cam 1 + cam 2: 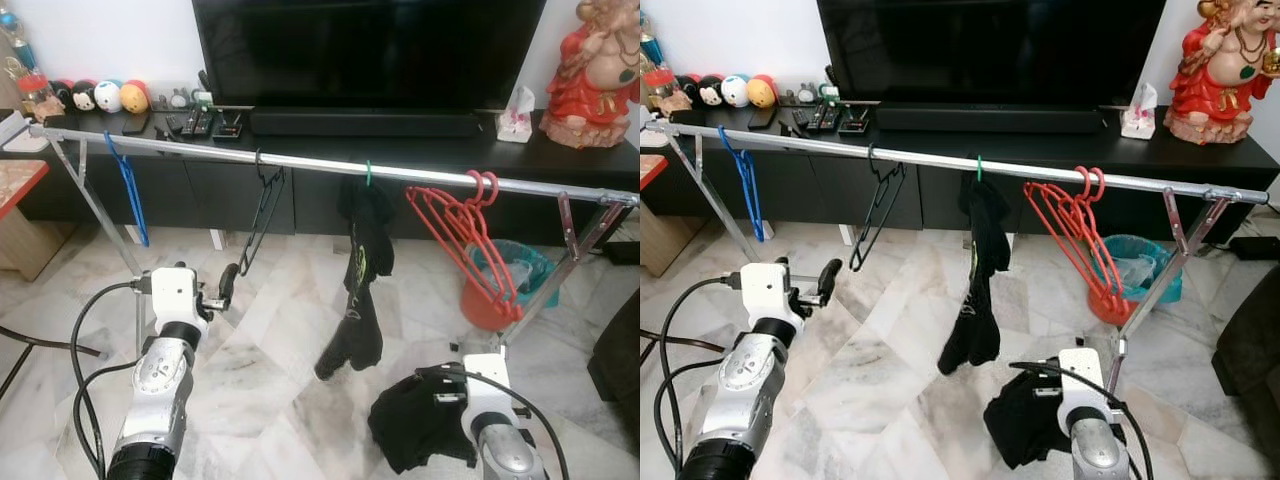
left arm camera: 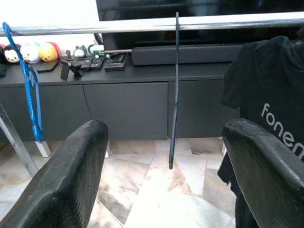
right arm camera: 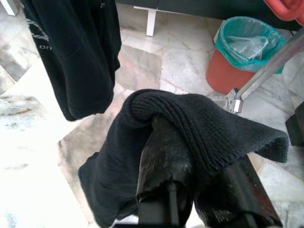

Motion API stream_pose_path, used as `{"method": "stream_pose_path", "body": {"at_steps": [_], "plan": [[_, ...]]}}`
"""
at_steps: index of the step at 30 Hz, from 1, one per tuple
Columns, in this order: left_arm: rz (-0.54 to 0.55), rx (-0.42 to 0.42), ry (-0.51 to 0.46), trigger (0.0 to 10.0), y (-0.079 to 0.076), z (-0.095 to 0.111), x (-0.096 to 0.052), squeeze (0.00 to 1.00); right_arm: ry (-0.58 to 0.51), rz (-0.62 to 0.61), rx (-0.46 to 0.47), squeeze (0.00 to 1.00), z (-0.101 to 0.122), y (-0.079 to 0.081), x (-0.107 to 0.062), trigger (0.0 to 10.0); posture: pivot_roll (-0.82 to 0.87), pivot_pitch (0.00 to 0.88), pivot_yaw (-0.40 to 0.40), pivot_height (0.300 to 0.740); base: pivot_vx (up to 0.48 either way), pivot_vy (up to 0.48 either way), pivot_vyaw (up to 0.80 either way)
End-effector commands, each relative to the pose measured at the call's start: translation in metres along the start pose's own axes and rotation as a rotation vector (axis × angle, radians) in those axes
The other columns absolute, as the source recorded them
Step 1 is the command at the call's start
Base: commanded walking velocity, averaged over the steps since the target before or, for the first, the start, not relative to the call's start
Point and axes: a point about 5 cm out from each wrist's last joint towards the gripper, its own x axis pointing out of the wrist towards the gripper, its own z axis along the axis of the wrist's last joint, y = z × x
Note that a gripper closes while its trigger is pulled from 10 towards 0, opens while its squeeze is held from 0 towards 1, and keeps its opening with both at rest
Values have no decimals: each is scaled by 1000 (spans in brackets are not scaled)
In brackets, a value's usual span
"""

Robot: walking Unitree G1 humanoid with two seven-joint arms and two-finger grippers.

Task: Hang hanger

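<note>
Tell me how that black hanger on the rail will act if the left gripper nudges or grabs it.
The black hanger hangs by its hook alone on the rail, so a nudge would probably swing it or slide it along. Its thin frame looks light and fairly stiff. The left gripper is open just below it; a firm pinch seems wise, since the rod is narrow.

floor: pale marble tiles [image 1: 280,330]; wall: white [image 1: 120,40]; furniture: long black TV cabinet [image 1: 230,195]

Probably a home living room: television [image 1: 370,50] on a dark cabinet [image 1: 300,170], marble floor [image 1: 270,340], clothes rail [image 1: 300,160].
</note>
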Motion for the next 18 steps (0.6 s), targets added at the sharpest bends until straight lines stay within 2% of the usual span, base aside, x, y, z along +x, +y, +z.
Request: {"method": "stream_pose_path", "body": {"at_steps": [1, 3, 7, 18], "plan": [[6, 6, -11, 10000, 1, 6, 4, 0, -27, 2, 12, 0, 5, -1, 2, 10000, -29, 0, 26, 740, 270, 0, 0], [6, 5, -10, 10000, 1, 6, 4, 0, -24, 6, 10, 0, 6, 0, 2, 10000, -29, 0, 26, 740, 274, 0, 0], [6, 3, -9, 10000, 1, 6, 5, 0, -27, 13, 7, 0, 7, 2, 2, 10000, -32, 0, 26, 740, 284, 0, -489], [10, 3, -9, 10000, 0, 7, 5, 0, -25, 19, 8, 0, 6, 2, 2, 10000, -31, 0, 26, 740, 297, 0, 0]]}}
